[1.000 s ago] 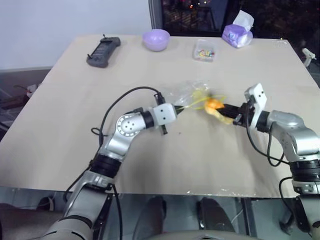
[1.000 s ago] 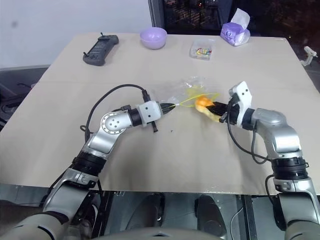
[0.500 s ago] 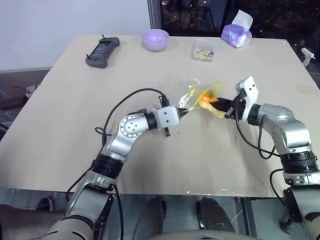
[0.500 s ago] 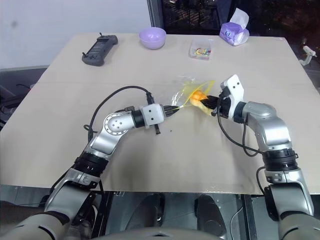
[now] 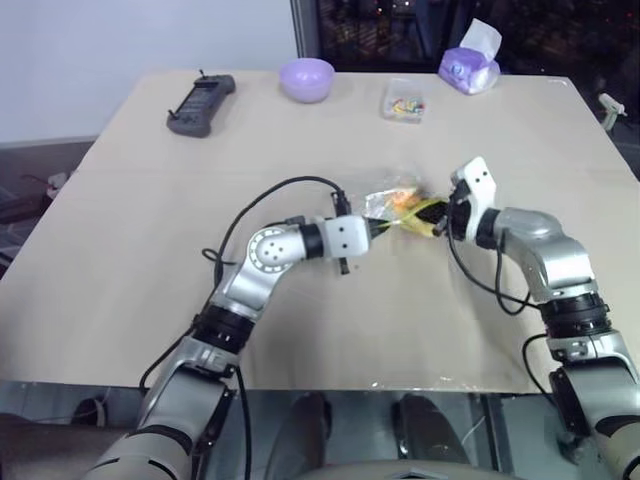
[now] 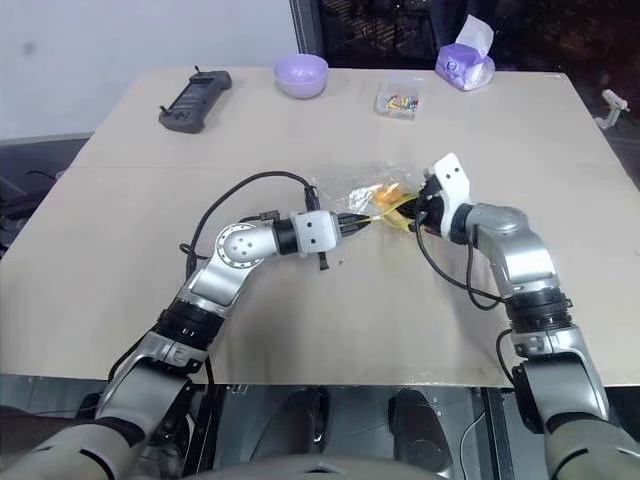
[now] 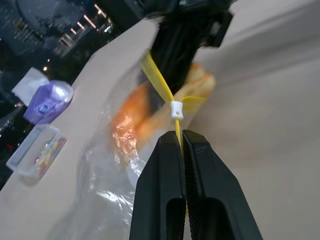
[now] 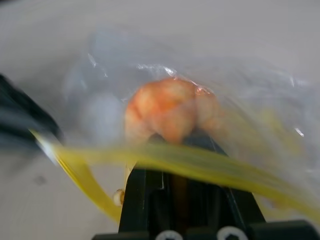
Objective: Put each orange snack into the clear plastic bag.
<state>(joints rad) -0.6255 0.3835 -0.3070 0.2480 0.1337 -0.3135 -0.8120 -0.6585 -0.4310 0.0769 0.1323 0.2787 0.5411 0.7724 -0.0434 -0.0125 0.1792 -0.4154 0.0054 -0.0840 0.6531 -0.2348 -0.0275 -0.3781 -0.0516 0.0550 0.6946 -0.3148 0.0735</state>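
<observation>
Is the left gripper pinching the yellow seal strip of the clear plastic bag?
Yes, in the left wrist view the left gripper is shut on the yellow seal strip of the clear plastic bag.

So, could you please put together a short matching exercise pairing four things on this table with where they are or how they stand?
Things:
1. orange snack
2. purple bowl
3. left gripper
4. black remote

Places or states:
A. at the table's far left
B. jaws shut on the yellow seal strip
C. at the mouth of the clear plastic bag, between the two grippers
D. at the far edge, beside the small clear box

Pairs: 1-C, 2-D, 3-B, 4-A
</observation>
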